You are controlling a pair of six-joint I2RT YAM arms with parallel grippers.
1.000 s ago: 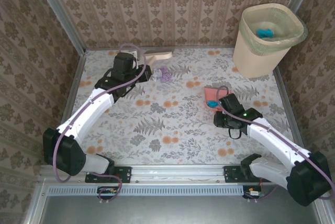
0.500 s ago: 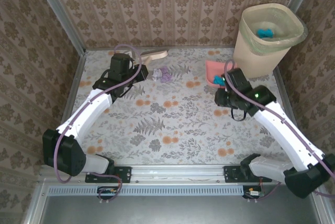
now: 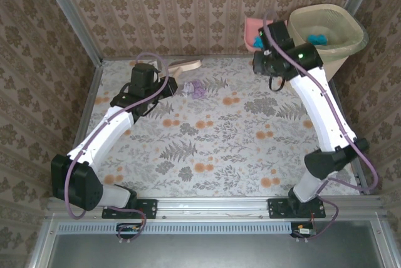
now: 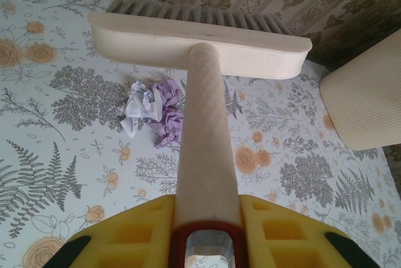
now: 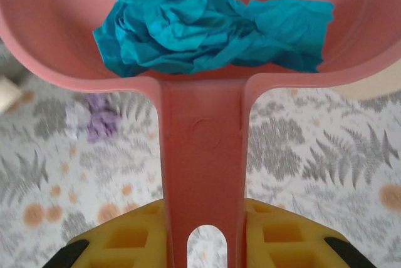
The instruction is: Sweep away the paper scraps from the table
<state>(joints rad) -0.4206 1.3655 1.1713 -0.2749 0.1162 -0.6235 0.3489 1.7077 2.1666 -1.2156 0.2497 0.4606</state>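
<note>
My left gripper (image 4: 207,224) is shut on the handle of a cream brush (image 4: 200,42), whose head hovers at the far side of the table (image 3: 207,149). Purple and white paper scraps (image 4: 156,111) lie just before the bristles, right of the left gripper (image 3: 170,84) in the top view, where they show as paper scraps (image 3: 197,88). My right gripper (image 5: 203,233) is shut on the handle of a pink dustpan (image 5: 200,136) carrying a teal wad (image 5: 200,24). In the top view that dustpan (image 3: 254,30) hangs high beside the basket, held by the right gripper (image 3: 263,47).
A cream waste basket (image 3: 326,30) stands at the back right corner with a teal scrap (image 3: 316,37) inside. Brown patterned walls close in the far and side edges. A metal rail (image 3: 213,204) runs along the near edge.
The right arm has lifted the dustpan with the teal wad from the table's right middle up and back to the basket's rim. The left arm and brush have barely moved.
</note>
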